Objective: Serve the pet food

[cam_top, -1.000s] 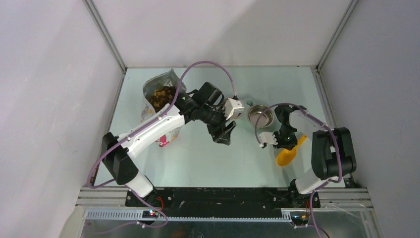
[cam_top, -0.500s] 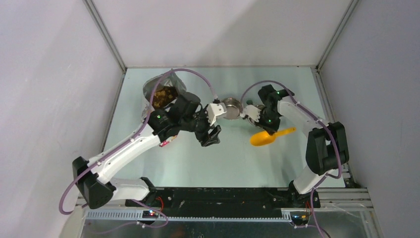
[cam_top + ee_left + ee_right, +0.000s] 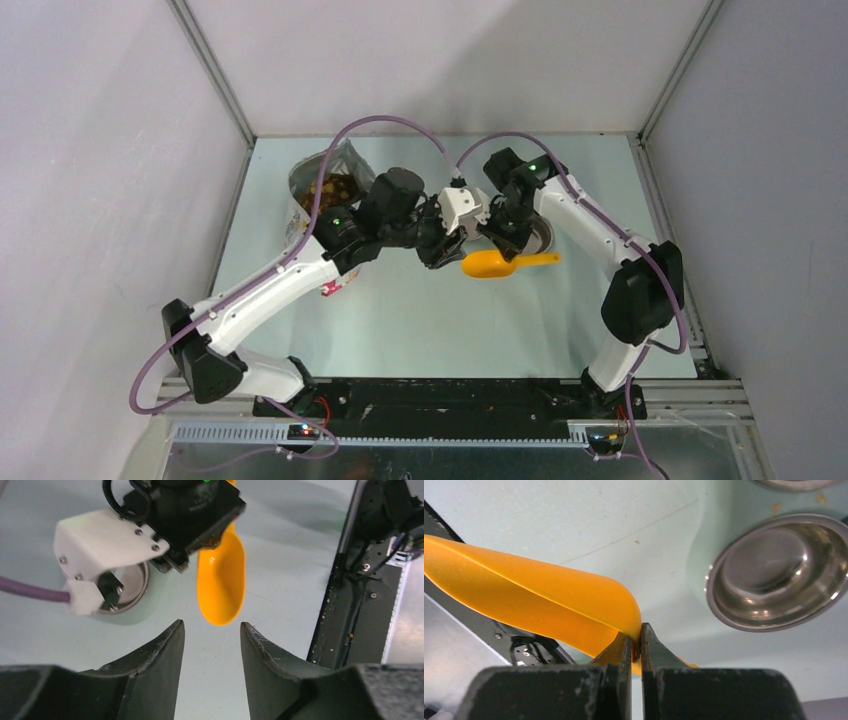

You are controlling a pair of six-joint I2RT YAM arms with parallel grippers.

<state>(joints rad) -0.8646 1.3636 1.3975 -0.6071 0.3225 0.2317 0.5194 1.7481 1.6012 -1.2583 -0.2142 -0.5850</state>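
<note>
The right gripper is clenching the neck of a yellow scoop near a steel bowl. The left gripper is hovering, jaws apart, just short of the scoop's tip. The pet food is sitting inside the open bag at far left

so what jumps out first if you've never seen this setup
The yellow scoop grabs the eye: the right gripper pinches it mid-table, its cup empty, with the open left gripper facing its tip. Beside it sits an empty steel bowl, and at the back left an open bag shows brown kibble.
</note>
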